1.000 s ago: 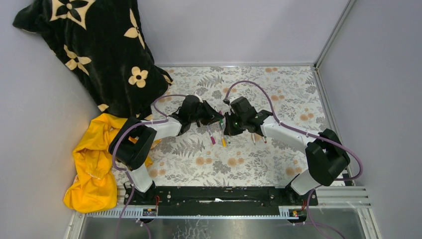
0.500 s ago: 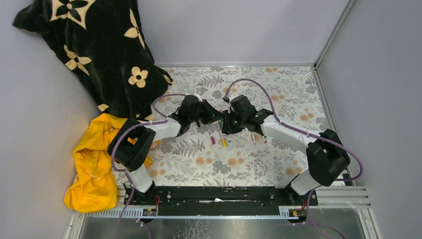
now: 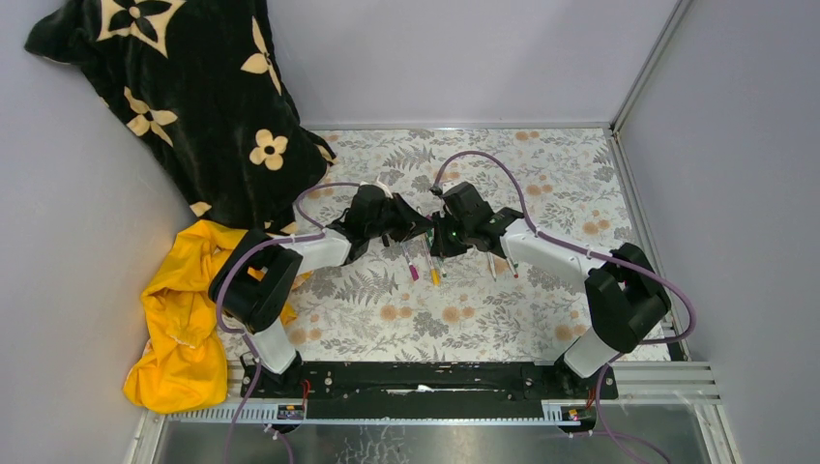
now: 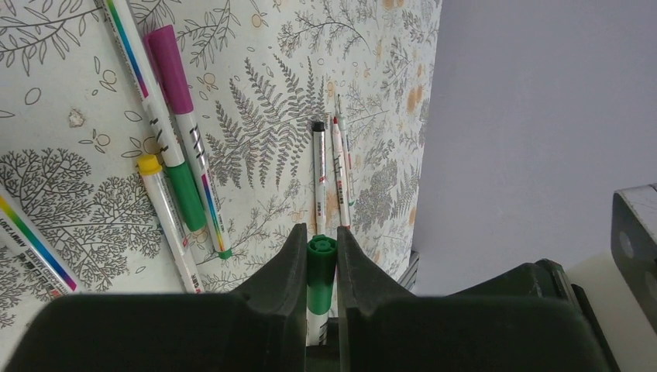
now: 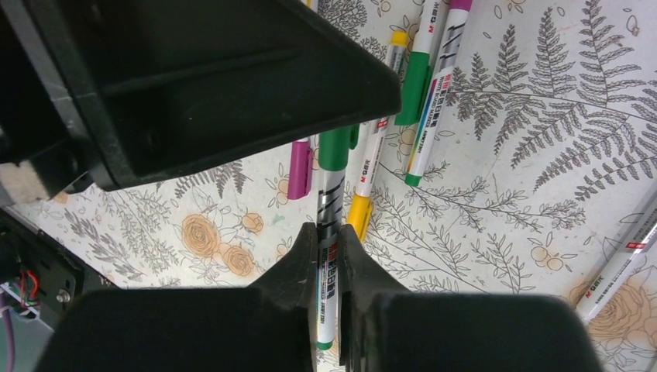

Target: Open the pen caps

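Both grippers hold one green pen above the floral table. My left gripper (image 4: 319,232) is shut on its green cap (image 4: 321,263), seen end-on between the fingers. My right gripper (image 5: 328,229) is shut on the pen's whitish barrel (image 5: 328,263), and the green cap (image 5: 335,149) runs up into the left gripper's black body. In the top view the left gripper (image 3: 418,232) and right gripper (image 3: 443,237) meet tip to tip. Other capped pens lie below: a magenta cap (image 4: 172,58), a green cap (image 4: 186,194) and a yellow cap (image 4: 149,164).
Three more thin pens (image 4: 318,178) lie side by side further off, also seen in the top view (image 3: 503,266). A black flowered blanket (image 3: 193,97) and a yellow cloth (image 3: 184,319) fill the left side. Grey walls close the back and right.
My right gripper has shifted only slightly, still close against the left gripper. The left arm has barely moved.
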Robot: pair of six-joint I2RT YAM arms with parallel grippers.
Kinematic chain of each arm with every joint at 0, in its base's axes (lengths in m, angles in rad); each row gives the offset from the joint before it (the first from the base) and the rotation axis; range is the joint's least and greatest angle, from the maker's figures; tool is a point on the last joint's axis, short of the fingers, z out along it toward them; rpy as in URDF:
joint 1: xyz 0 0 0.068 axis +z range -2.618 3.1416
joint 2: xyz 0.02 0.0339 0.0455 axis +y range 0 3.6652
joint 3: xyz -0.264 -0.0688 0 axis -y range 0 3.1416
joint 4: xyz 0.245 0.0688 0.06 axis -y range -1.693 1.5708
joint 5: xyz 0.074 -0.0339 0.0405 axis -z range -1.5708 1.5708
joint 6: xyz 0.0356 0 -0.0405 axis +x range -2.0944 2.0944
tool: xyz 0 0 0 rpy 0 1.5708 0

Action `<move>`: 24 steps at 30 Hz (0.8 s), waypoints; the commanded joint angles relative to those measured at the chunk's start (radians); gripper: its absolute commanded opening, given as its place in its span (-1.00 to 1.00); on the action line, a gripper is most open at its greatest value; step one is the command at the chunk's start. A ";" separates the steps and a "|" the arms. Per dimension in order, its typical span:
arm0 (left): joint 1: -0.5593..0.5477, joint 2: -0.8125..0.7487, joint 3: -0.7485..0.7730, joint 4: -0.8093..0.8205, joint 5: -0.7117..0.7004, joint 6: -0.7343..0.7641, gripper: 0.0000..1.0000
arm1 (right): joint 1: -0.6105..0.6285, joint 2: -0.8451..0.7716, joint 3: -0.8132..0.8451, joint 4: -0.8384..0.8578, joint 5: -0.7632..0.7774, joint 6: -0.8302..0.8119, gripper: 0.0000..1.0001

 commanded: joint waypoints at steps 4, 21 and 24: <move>0.005 -0.056 -0.009 0.057 -0.014 -0.026 -1.00 | 0.011 0.012 0.032 0.038 -0.007 0.002 -1.00; 0.264 -0.019 0.040 -0.076 -0.081 0.046 -1.00 | 0.011 -0.126 -0.145 0.004 0.016 0.036 -1.00; 0.282 -0.017 0.056 -0.106 -0.097 0.074 -1.00 | 0.012 -0.143 -0.153 -0.002 0.020 0.036 -1.00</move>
